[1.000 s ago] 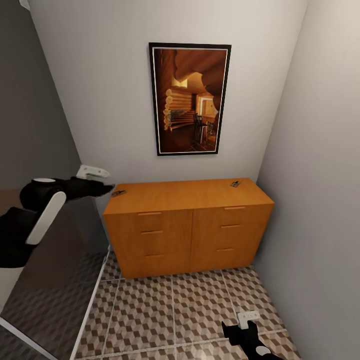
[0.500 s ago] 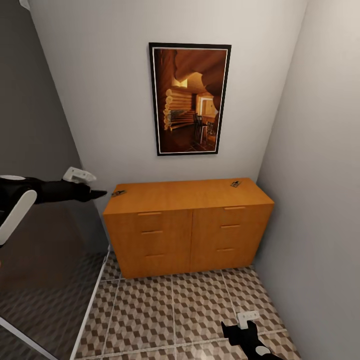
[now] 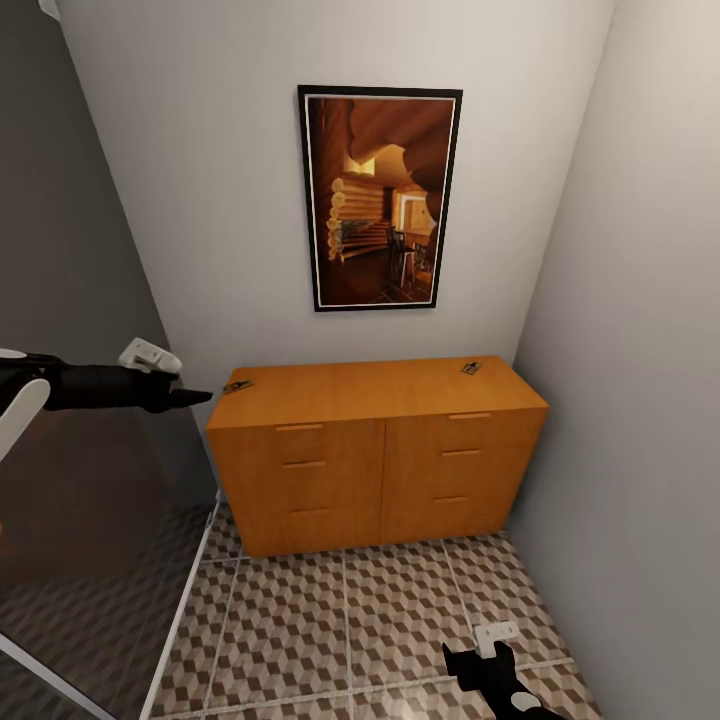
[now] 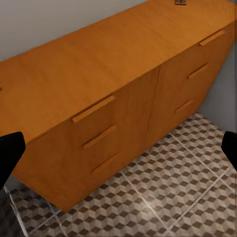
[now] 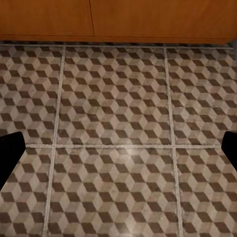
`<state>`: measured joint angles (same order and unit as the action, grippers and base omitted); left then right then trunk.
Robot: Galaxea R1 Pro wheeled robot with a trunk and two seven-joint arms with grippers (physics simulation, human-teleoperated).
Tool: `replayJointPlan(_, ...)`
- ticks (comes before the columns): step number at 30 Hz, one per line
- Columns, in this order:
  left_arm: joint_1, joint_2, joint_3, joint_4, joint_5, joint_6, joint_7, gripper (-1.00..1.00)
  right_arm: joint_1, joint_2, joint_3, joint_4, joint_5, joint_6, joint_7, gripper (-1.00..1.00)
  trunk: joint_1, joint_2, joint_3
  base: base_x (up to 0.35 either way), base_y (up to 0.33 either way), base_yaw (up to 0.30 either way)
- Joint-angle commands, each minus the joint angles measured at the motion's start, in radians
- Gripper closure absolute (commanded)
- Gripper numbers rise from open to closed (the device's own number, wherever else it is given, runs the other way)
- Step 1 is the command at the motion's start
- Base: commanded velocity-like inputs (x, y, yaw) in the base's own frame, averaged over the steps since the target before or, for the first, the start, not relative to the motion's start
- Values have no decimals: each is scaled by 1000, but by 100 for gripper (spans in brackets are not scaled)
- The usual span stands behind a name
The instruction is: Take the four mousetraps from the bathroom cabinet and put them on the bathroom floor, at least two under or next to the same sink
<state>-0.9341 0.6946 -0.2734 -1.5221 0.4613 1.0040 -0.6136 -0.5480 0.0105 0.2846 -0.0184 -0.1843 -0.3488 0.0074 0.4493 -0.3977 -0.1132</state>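
The left arm (image 3: 90, 386) was a matte black cylindrical link tapering to a dark pointed tip. A white panel (image 3: 20, 412) with rounded edges covered part of its rearward section. A small white block-shaped housing (image 3: 150, 355) was mounted on the upper side near the wrist.

The right arm (image 3: 500, 685) was black, with a white patch on its surface. A small white rectangular module (image 3: 496, 634) bearing two dark marks was fitted at the wrist.

The left fingers (image 4: 10, 153) and right fingers (image 5: 9, 150) were plain black, without visible screws, cables or markings.
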Motion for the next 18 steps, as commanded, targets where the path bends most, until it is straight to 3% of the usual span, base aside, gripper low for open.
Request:
replayJointPlan(1, -2, 1, -1, 0, -1, 4, -6, -100, -1, 0, 8, 2, -10, -4, 1, -100, 1, -2, -2, 0, 0, 0)
replayJointPlan(9, -2, 3, -3, 0, -1, 4, -13, -100, -1, 0, 8, 1, -10, -4, 3, -100, 1, -2, -2, 31, 0, 0)
replayJointPlan(18, -2, 3, -6, 1, -2, 4, -14, -100, -1, 0, 8, 1, -10, -4, 5, -100, 1, -2, -2, 259, 0, 0)
